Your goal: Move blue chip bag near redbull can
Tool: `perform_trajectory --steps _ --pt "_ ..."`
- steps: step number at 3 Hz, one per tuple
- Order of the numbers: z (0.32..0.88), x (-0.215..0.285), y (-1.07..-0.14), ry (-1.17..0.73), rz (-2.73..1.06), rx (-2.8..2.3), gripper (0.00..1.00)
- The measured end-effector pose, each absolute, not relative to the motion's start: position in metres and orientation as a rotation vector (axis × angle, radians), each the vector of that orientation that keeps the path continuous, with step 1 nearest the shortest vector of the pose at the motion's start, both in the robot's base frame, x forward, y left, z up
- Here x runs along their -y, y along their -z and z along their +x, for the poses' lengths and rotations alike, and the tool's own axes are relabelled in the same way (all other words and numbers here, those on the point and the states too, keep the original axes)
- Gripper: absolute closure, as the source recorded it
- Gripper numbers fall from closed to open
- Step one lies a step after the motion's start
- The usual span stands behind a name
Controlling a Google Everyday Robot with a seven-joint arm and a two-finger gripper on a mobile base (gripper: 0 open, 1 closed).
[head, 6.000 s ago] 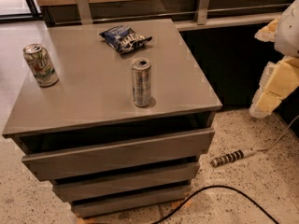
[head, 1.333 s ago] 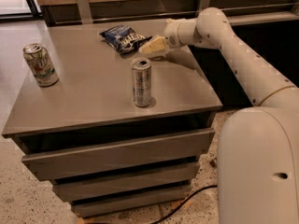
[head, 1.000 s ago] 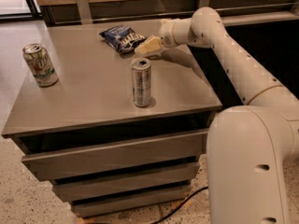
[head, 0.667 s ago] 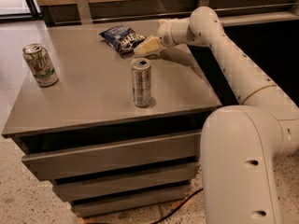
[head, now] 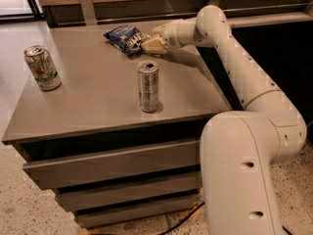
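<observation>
**Blue chip bag (head: 126,36) at far edge of table, gripper at its right end**

Camera view:
- The small, crinkled dark blue chip bag with white lettering lies flat near the far edge of the grey flat-topped table (head: 88,102).
- The cream-coloured gripper (head: 152,44) is at the bag's right end, touching it or just over it. It's about half open, but I can't tell whether it has the bag.
- The tall, slim silver-and-blue redbull can (head: 148,86) stands upright toward the near edge, well apart from the bag and nearly straight in front of the gripper.

Step in hand looks like the grasp:
- Take a good bite of the foil, not just the rim. The bag is probably light and slippery and will likely crumple or slide out.
- Lift it clear of the tabletop before moving it. Dragging could snag it or twist it loose.
- Set it down just beside the can without touching it. That can looks easy to tip.

Surroundings:
- The shorter green-and-white soda can (head: 43,68) is at the left side, well apart and out of the path.
- The white jointed robot arm (head: 234,58) reaches in over the table's right edge. As it pulls back, the wrist passes close to the redbull can, which is the main knock risk.
- The grey drawers (head: 112,165) under the top are not a factor.
</observation>
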State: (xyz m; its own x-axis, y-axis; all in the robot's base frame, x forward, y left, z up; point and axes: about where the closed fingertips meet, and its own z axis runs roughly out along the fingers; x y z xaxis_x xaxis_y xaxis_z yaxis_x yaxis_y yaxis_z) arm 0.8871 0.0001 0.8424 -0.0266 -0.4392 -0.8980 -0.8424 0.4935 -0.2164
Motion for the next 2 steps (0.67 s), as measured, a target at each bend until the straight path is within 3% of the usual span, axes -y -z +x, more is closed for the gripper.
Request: perform_trajectory --steps 2 --pt "0.8865 -0.0044 -0.8433 -0.490 -1.135 -1.640 0.90"
